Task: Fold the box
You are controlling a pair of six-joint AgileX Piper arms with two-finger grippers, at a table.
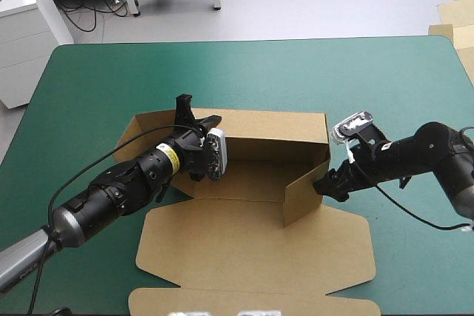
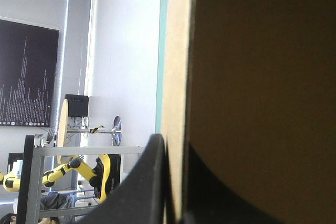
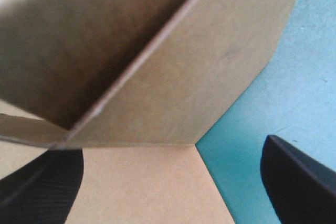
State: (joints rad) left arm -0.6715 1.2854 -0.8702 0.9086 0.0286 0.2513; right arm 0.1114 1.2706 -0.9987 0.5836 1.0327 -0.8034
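High view: the brown box (image 1: 252, 234) lies mid-table on the teal-green cover (image 1: 96, 79), its far and right walls raised and its lid flat toward the near edge.

Left wrist view: the left gripper (image 2: 173, 148) pinches an upright wall, fingers all but closed.

Right wrist view: the right gripper (image 3: 168, 153) gapes wide at the box's right wall, holding nothing.

Before you, the brown box (image 1: 252, 234) lies open mid-table (image 1: 89, 94), its far and right walls raised (lid panel flat toward the near edge).
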